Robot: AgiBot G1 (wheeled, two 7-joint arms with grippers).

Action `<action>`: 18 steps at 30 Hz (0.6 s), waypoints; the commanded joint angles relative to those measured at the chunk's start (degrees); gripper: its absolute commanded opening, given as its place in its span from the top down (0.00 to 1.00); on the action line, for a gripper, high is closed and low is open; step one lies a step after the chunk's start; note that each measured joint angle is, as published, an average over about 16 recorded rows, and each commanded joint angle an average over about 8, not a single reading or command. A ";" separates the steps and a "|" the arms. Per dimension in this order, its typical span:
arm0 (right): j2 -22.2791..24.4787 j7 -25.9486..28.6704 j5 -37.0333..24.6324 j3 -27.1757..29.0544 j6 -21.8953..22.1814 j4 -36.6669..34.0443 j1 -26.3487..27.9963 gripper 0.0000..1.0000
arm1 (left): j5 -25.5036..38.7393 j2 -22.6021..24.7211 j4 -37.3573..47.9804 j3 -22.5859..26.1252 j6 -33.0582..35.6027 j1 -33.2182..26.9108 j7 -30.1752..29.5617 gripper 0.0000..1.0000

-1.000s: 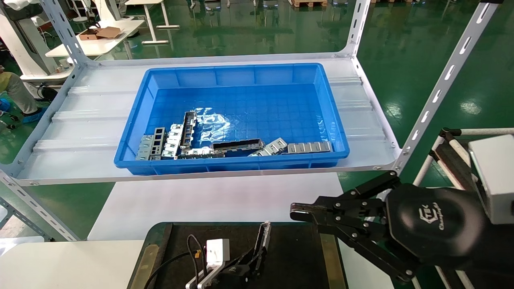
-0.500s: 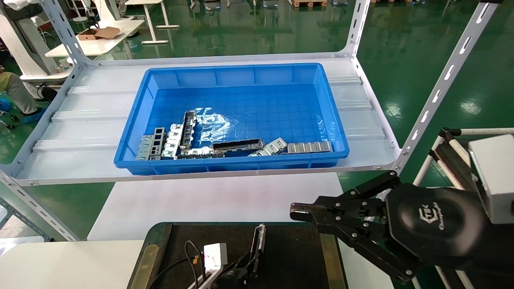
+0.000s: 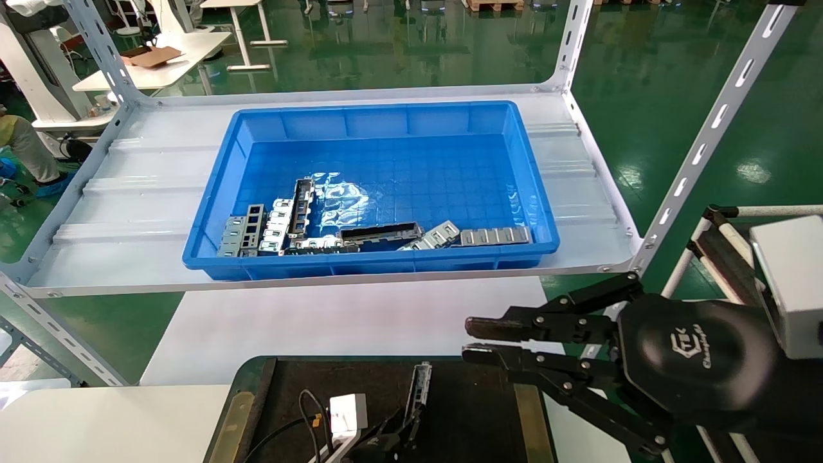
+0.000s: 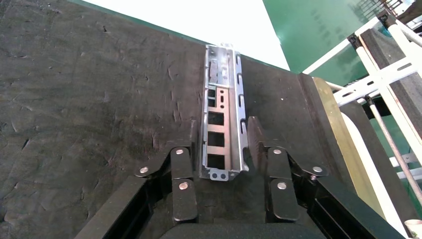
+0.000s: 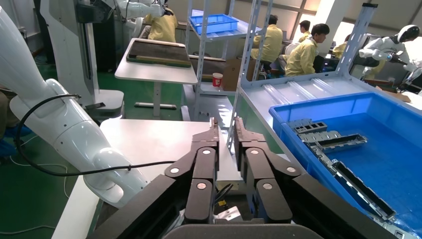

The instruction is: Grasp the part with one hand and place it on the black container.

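Note:
The part (image 3: 421, 384), a slim silver channel frame with rectangular cut-outs, lies on the black container (image 3: 476, 411) near its far edge. In the left wrist view the part (image 4: 221, 114) rests flat on the black textured surface (image 4: 89, 99). My left gripper (image 3: 405, 429) is low over the tray at the part's near end. Its fingers (image 4: 255, 144) flank the part with narrow gaps, so the left gripper (image 4: 223, 142) is open. My right gripper (image 3: 469, 339) hovers to the right above the tray's far right corner, empty, with its fingers a little apart (image 5: 226, 127).
A blue bin (image 3: 373, 260) with several more metal pieces sits on the white shelf (image 3: 128, 212) beyond the tray. A slanted shelf post (image 3: 701, 148) stands at the right. A white tabletop (image 3: 347, 321) lies under the shelf. People work in the background.
The part has come down from a tilted, lifted pose to lie on the black tray. The left gripper has lowered and loosened round it. The right gripper's fingertips have parted slightly.

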 commanded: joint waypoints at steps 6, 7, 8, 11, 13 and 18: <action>0.00 0.00 0.00 -0.01 0.00 0.00 0.00 0.00 | 0.81 -0.06 -0.57 -0.55 0.52 0.36 -0.07 0.00; 0.00 0.00 0.01 -0.01 0.00 0.00 0.00 0.00 | 0.96 -0.22 -0.77 -0.60 0.73 0.37 -0.03 0.00; 0.00 0.00 0.01 -0.01 0.00 0.00 0.00 0.00 | 1.13 -0.42 -1.01 -0.64 1.01 0.36 0.02 0.00; 0.00 -0.01 0.01 -0.01 0.00 0.00 0.00 0.00 | 1.67 -1.37 -1.84 -0.73 2.31 0.27 0.22 0.00; 0.01 -0.01 0.01 -0.01 0.01 0.00 0.00 0.00 | 2.07 -2.27 -2.52 -0.75 3.64 0.12 0.41 0.00; 0.01 -0.01 0.01 -0.02 0.01 0.00 0.00 0.00 | 3.05 -5.12 -4.35 -0.97 8.38 -0.48 0.93 0.00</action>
